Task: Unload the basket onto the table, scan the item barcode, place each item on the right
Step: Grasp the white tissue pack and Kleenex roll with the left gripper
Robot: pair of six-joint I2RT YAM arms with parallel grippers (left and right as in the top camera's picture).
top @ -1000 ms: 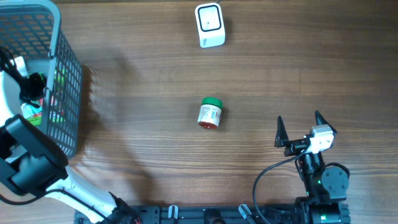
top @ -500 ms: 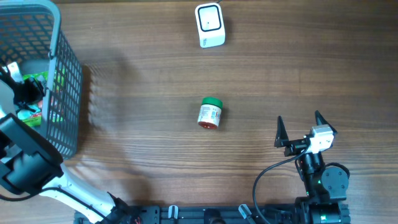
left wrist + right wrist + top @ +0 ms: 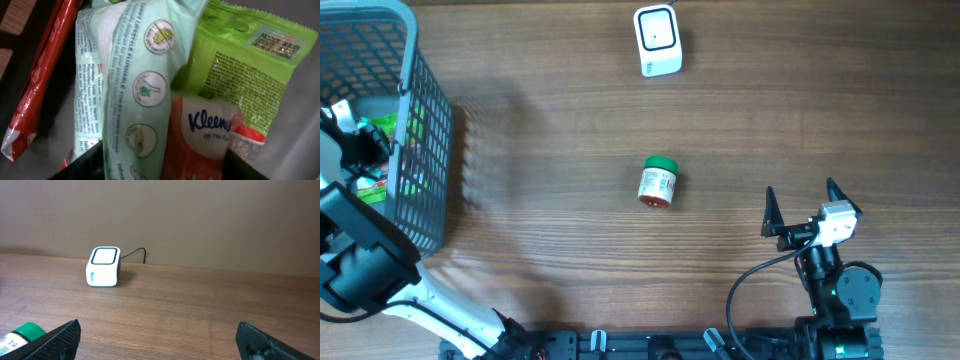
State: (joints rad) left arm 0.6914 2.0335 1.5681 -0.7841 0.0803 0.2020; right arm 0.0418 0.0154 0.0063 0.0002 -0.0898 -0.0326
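Jaws of the left gripper (image 3: 364, 146) are down inside the grey plastic mesh basket (image 3: 428, 130) at the left edge of the brown wooden table (image 3: 550, 260). In the left wrist view only the dark fingertips (image 3: 85, 161) show at the bottom corners. They flank the packets, but whether they pinch anything cannot be told. The right gripper (image 3: 800, 188) hangs over the near right of the table with its jaws spread wide and nothing between them.

Compared with a second ago, the left arm has shifted a little to the left and the gripper sits slightly farther into the basket. The jar, the scanner and the right arm have not moved.

Between the left fingertips lies a mint-green wipes packet (image 3: 142, 85), its long axis running from top to bottom of that view and leaning slightly. A red-and-white Kleenex tissue pack (image 3: 202, 132) overlaps its lower right. Behind these are a lime-green pouch (image 3: 250, 75) and, at the left, a red wrapper (image 3: 37, 95).

A small white-labelled jar with a green cap (image 3: 658, 182) lies on its side mid-table, well apart from both grippers. Its long axis runs near to far, with the cap toward the white box-shaped scanner (image 3: 657, 40) at the far edge.
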